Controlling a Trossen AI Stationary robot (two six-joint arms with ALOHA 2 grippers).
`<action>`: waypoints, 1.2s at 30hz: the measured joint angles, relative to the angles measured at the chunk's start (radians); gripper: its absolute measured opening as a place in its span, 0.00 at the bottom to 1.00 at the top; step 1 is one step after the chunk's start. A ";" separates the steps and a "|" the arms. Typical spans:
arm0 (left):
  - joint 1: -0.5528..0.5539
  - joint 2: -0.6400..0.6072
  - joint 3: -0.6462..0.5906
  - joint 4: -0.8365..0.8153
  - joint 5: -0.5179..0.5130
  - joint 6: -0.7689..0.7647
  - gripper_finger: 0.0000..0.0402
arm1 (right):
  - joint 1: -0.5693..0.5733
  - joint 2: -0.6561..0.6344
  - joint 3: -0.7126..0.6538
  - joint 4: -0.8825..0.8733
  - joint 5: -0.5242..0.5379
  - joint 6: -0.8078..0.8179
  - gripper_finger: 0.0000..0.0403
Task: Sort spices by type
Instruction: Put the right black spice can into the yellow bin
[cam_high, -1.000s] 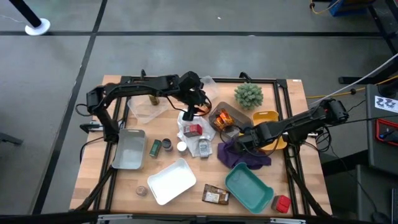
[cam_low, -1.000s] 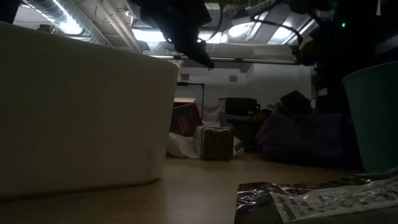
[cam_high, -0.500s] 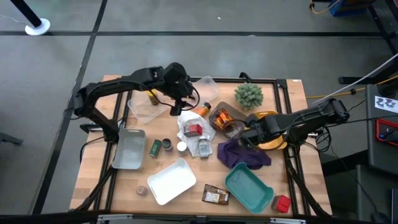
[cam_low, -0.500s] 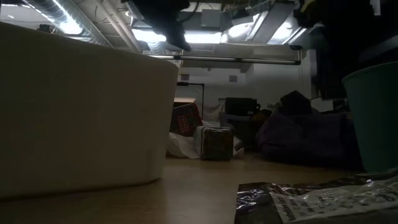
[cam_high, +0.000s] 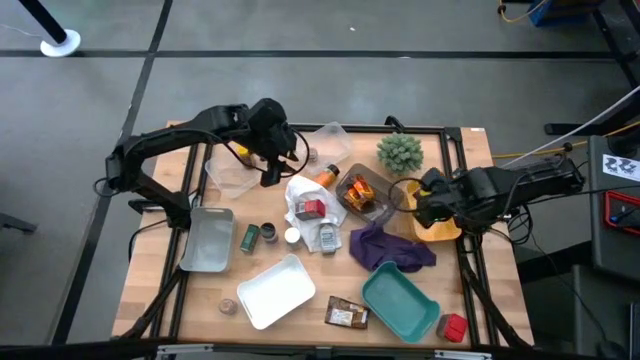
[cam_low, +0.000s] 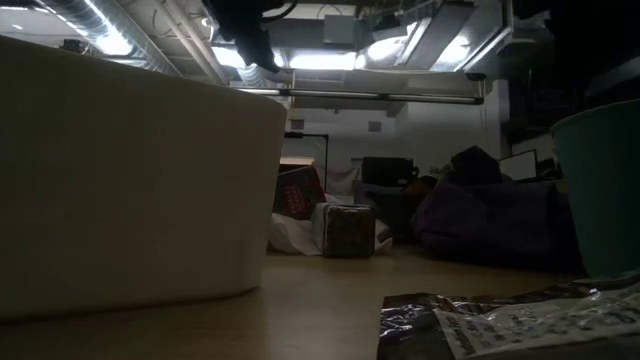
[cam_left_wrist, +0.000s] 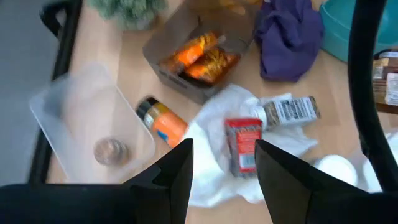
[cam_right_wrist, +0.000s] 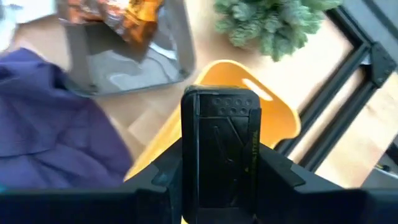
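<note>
My left gripper hangs open above the edge of a clear tray, touching nothing. In the left wrist view its fingers frame an orange jar, a red box and a white-capped jar, the last two lying on a white cloth. A small jar sits in the clear tray. My right gripper is part open above the yellow tray. Orange packets lie in a grey tray. Green and dark jars stand on the table.
A green spiky plant stands at the far edge and a purple cloth lies mid-table. Near the front are a white tray, a teal tray, a brown packet and a red box. A pale tray sits left.
My left gripper has swung from above the white cloth toward the table's left and far side, ending over the clear tray's edge. My right gripper has drawn back toward the table's right, from the purple cloth's far edge to above the yellow tray.
</note>
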 joint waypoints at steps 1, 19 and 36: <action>0.000 0.000 0.000 -0.004 0.000 -0.008 0.39 | 0.000 -0.020 -0.022 0.001 0.005 -0.001 0.33; -0.058 0.000 0.000 -0.006 -0.001 -0.065 0.39 | 0.000 -0.166 -0.418 0.276 -0.003 0.092 0.34; -0.138 0.000 0.000 -0.004 -0.001 -0.033 0.39 | 0.000 -0.165 -0.544 0.456 -0.012 0.183 0.37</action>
